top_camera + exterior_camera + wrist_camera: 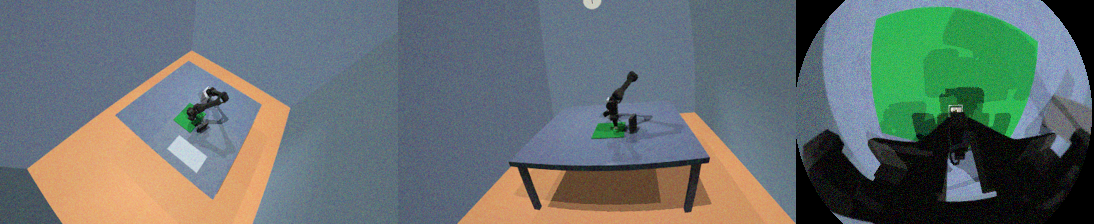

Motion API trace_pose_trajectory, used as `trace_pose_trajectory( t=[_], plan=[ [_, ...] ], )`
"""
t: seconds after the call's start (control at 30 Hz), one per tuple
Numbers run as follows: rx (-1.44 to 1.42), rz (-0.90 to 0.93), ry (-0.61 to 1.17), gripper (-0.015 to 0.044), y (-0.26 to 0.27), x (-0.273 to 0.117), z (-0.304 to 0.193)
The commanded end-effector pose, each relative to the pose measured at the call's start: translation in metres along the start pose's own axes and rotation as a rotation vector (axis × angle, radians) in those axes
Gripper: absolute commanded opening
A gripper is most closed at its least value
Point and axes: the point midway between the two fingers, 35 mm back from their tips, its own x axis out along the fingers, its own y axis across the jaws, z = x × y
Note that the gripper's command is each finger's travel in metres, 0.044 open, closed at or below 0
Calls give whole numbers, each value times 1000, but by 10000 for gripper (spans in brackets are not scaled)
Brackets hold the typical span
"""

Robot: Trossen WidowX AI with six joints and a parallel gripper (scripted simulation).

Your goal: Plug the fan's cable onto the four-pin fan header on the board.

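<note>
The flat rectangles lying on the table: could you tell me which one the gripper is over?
The bright green board: the gripper, shut on the plug, is down over its edge. The pale grey rectangle lies apart, with nothing above it.

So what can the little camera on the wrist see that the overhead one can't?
Only the wrist view shows the claw closed on the small plug, low over the dark parts on the green board. Only the top view shows the whole arm, the pale rectangle on the table and the orange floor. Both show the green board and the blue table.
</note>
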Motion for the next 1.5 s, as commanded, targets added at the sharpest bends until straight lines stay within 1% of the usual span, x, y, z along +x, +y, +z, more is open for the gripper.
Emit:
trace_pose_trajectory(
  t=[0.0,0.77,1.47],
  plan=[
    [7,-2,4,0,-1,1,0],
    [6,-2,4,0,0,2,0],
    [6,-2,5,0,0,12,0]
  ],
)
